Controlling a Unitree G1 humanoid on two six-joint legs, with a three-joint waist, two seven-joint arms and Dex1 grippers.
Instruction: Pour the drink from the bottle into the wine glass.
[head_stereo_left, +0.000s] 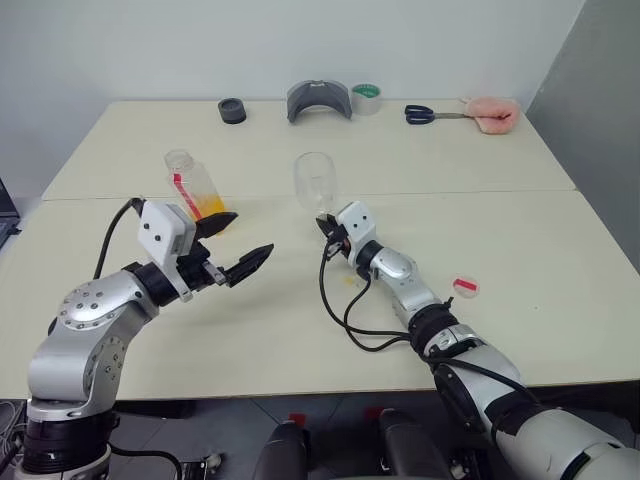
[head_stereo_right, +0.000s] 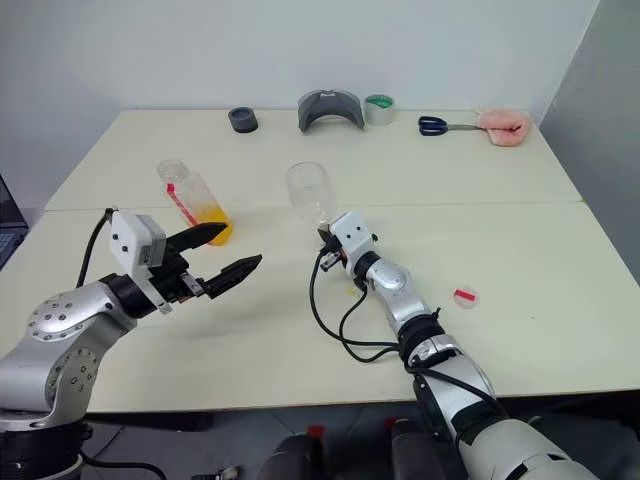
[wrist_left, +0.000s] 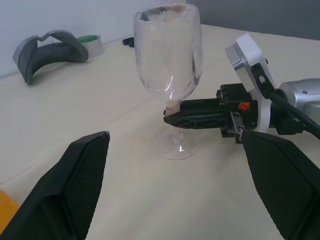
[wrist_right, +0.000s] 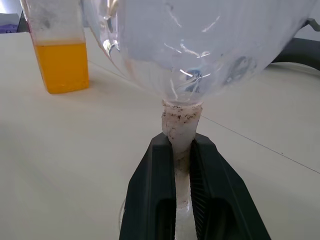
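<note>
The wine glass (head_stereo_left: 316, 180) stands empty near the table's middle. My right gripper (head_stereo_left: 328, 224) is shut on its stem, just under the bowl; the right wrist view shows both fingers (wrist_right: 159, 185) pressing the stem (wrist_right: 182, 131). To the left stands the uncapped bottle (head_stereo_left: 193, 185), its lower part holding the orange drink (head_stereo_left: 209, 208). My left gripper (head_stereo_left: 250, 235) hovers open and empty, just in front of the bottle and to its right, pointing toward the glass (wrist_left: 169, 55). A small red cap (head_stereo_left: 466, 287) lies on the table to the right.
Along the table's far edge lie a black ring (head_stereo_left: 232, 110), a grey curved holder (head_stereo_left: 319, 100), a green tape roll (head_stereo_left: 366, 97), blue-handled scissors (head_stereo_left: 425, 114) and a pink cloth (head_stereo_left: 492, 113). A seam (head_stereo_left: 500, 191) runs across the table behind the glass.
</note>
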